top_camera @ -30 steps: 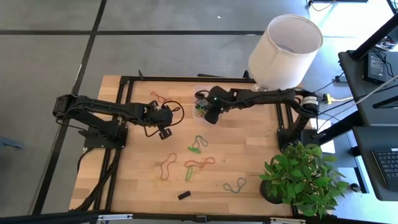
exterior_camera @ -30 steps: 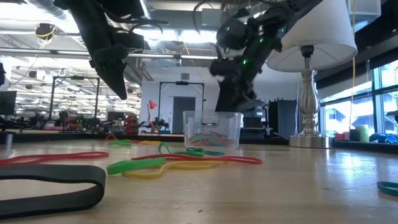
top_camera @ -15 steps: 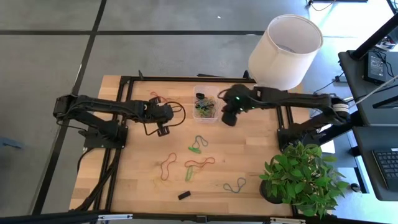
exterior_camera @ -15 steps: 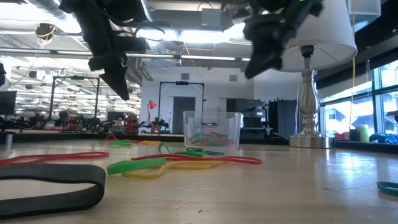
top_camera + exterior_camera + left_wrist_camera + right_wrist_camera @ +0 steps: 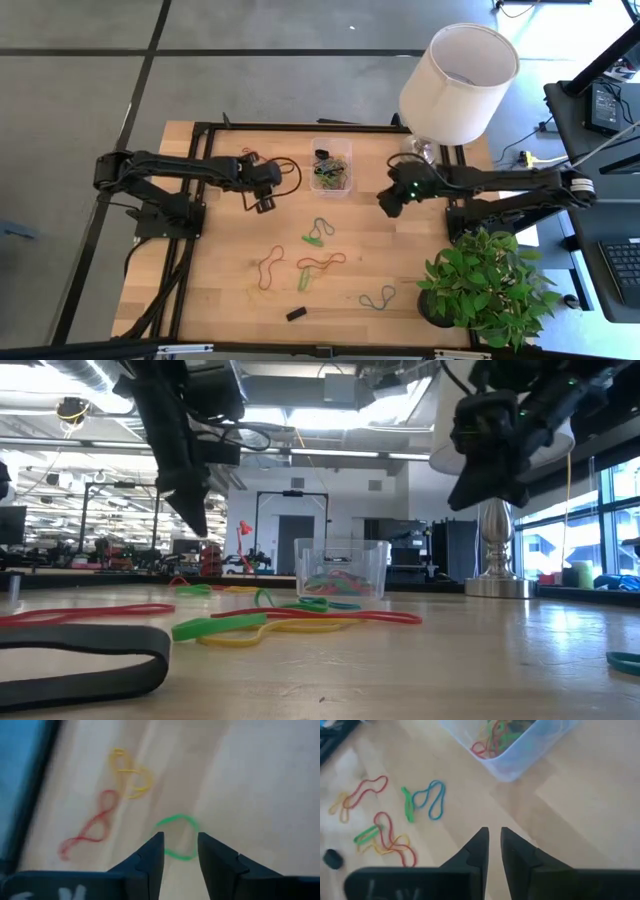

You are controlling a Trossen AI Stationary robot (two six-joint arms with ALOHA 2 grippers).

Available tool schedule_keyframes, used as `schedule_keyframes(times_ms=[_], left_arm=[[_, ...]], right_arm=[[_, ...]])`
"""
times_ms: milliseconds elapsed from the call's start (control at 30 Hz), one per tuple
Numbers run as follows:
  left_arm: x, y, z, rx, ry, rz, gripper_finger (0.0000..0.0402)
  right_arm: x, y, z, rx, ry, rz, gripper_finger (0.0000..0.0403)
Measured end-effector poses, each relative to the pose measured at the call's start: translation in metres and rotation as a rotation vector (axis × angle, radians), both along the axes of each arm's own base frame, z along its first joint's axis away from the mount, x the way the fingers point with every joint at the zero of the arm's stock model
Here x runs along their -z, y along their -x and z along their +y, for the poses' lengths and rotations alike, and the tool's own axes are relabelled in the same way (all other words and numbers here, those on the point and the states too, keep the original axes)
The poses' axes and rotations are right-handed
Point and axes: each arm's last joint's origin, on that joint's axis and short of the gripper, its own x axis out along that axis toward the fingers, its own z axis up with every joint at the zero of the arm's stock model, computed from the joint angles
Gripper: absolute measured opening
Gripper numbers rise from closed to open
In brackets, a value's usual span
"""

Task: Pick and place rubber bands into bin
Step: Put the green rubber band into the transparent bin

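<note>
Since a second ago we have swung our right claw (image 5: pixel 388 203) away from the bin (image 5: pixel 331 168) toward the table's right side; it now hangs there, fingers nearly pressed together with only a slit between them, holding nothing. Our left claw (image 5: pixel 262 204) has shifted slightly toward the far edge and has spread; a green loop (image 5: pixel 177 837) lies on the wood just beyond its fingertips, beside a yellow band (image 5: pixel 131 775) and a red band (image 5: pixel 91 830).

The bin sits near the middle of the far edge with a tangle of bands already inside. More rubber bands (image 5: pixel 320 232) lie scattered over the table's middle and toward the near edge, with a blue-grey one (image 5: pixel 378 298) near the plant (image 5: pixel 487 283).

We judge these loops light, limp and thin, lying flat on the wood. Best to pinch one strand low, where it runs clear of its neighbours.
</note>
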Motion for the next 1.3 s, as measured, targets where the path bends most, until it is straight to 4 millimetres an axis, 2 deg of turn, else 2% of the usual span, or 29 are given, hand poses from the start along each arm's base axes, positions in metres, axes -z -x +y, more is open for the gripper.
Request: schedule_keyframes(times_ms=[333, 533, 667, 833, 1067, 1300], left_arm=[[0.001, -0.002, -0.002, 0.169, 0.16, -0.019, 0.0084], [0.001, 0.001, 0.011, 0.192, 0.146, -0.003, 0.0043], [0.003, 0.001, 0.018, 0.233, 0.119, 0.019, 0.0033], [0.015, -0.003, 0.028, 0.218, 0.151, 0.046, 0.006], [0.048, -0.008, 0.042, 0.151, 0.226, 0.157, 0.0113], [0.074, -0.011, 0.051, 0.132, 0.302, 0.234, 0.0121]], right_arm=[[0.002, 0.006, 0.004, 0.007, 0.037, -0.029, 0.005], [0.002, 0.006, 0.004, 0.01, 0.048, -0.027, 0.005], [0.002, 0.006, 0.004, 0.012, 0.047, -0.028, 0.005], [0.002, 0.006, 0.004, 0.024, 0.037, -0.032, 0.005], [0.001, 0.005, 0.003, 0.037, 0.026, -0.051, 0.005], [-0.002, 0.003, 0.002, 0.061, 0.048, -0.086, 0.005]])
